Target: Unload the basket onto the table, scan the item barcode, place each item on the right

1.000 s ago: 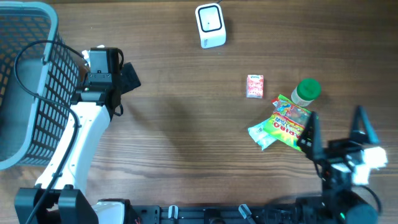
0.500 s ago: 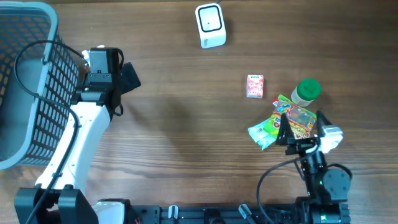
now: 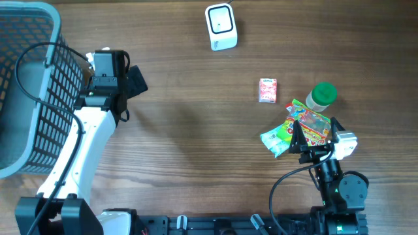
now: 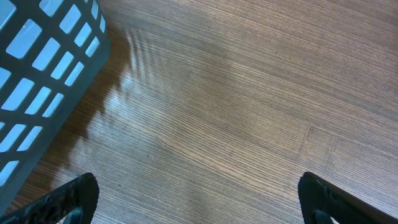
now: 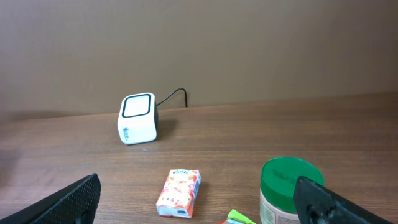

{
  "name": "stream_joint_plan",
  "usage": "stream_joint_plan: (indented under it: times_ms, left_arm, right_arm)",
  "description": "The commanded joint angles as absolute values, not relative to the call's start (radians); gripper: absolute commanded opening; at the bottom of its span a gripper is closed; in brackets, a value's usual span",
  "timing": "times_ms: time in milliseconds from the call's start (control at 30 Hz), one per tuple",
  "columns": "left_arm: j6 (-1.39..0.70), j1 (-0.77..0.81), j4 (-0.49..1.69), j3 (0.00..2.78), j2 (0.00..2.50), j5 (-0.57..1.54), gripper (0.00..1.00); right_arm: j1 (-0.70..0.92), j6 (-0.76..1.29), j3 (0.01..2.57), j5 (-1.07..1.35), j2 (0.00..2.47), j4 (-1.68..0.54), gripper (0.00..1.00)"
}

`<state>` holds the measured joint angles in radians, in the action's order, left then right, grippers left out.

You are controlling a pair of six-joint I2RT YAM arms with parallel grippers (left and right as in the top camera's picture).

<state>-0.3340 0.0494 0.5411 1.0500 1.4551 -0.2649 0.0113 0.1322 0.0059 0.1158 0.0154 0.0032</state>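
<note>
The scanner [image 3: 221, 26] stands at the far edge of the counter [image 3: 196, 130], its dark-framed window facing up and a cable [image 5: 173, 95] leaving its back. Nearer the robot than the scanner and to its right lies a small pink pack [image 3: 268, 90]. A green-lidded jar [image 3: 321, 96] stands upright further right of it. Nearer still lies a bright candy bag [image 3: 304, 125], almost touching the jar.

The right gripper [image 3: 317, 134] hangs over the bag's near-right end, farther from the scanner than any item. Its jaws are spread wide and hold nothing; its wrist view looks across pack and jar toward the scanner.

The left gripper [image 3: 135, 81] is well left of the scanner, beside a grey basket [image 3: 26, 91]. Its jaws are also fully apart and empty, with only bare counter and the basket's wall below.
</note>
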Motion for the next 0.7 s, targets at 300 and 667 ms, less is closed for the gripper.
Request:
stream_joint_plan:
  times_ms: [300,667]
  left_arm:
    - [-0.321,0.047,0.538,1.057,1.461,-0.278,1.0]
    - [-0.321,0.047,0.539,1.057,1.438,-0.278,1.0]
  right_arm:
    - [0.008,0.119,0.005,0.132,0.005,0.008,1.0]
    - [0.008,0.119,0.005,0.132,0.005,0.008,1.0]
